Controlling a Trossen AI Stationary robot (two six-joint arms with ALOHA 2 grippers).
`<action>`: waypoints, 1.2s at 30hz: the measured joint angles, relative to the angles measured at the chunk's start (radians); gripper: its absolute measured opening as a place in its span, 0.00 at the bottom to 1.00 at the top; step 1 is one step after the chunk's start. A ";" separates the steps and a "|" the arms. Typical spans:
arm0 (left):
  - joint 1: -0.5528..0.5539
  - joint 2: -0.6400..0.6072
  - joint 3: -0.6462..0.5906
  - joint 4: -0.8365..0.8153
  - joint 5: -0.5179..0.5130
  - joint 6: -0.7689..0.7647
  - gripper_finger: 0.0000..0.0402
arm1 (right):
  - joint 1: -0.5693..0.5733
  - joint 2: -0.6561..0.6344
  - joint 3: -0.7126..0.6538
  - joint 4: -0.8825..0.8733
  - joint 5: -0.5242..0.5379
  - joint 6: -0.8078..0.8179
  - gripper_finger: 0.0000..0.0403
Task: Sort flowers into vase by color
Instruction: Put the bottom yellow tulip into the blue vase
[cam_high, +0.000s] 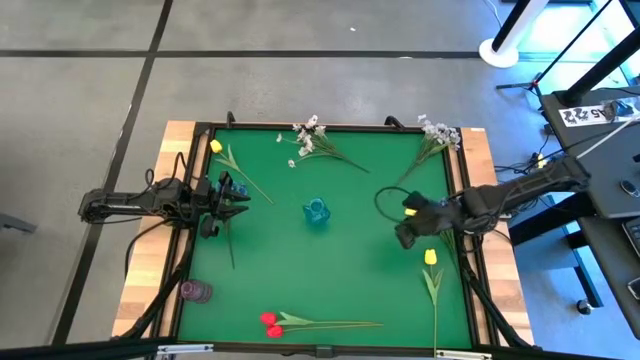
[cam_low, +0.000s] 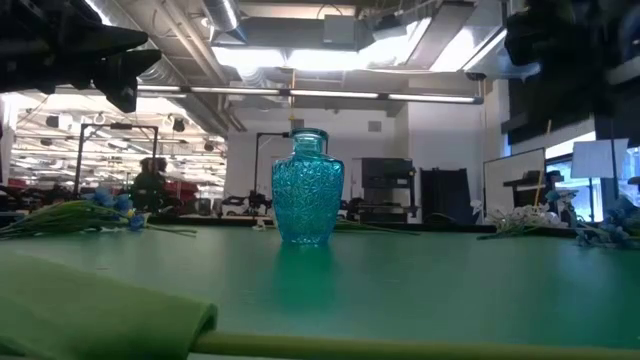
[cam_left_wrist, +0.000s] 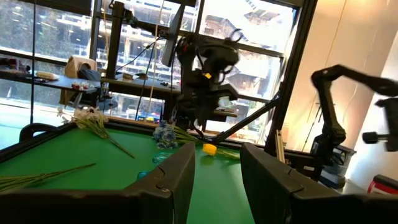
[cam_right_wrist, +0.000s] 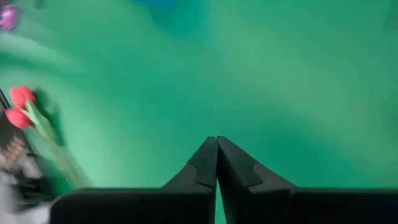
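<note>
While the table (cam_high: 340, 290) holds scattered flowers and an empty vase (cam_high: 316, 211) at its middle, the right gripper (cam_high: 404, 237) is seen pressed together, the left gripper (cam_high: 235, 200) part-spread; a yellow tulip (cam_high: 431, 258) must be grasped next

Overhead cam: we look straight down on the whole counter (cam_high: 330, 260). Low cam sits at counter level, facing the room, close to the teal vase (cam_low: 307, 200), which overhead shares. Wrist cams look past each hand's fingers.
</note>
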 joint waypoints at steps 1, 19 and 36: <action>0.000 0.000 0.000 0.000 0.000 0.000 0.31 | 0.014 0.049 0.042 -0.038 -0.052 0.094 0.04; 0.000 0.000 0.000 0.000 0.000 0.000 0.31 | 0.216 0.349 0.015 -0.258 -0.512 0.545 0.49; 0.000 0.000 0.000 0.000 -0.003 0.000 0.31 | 0.218 0.336 -0.227 0.063 -0.407 0.530 0.05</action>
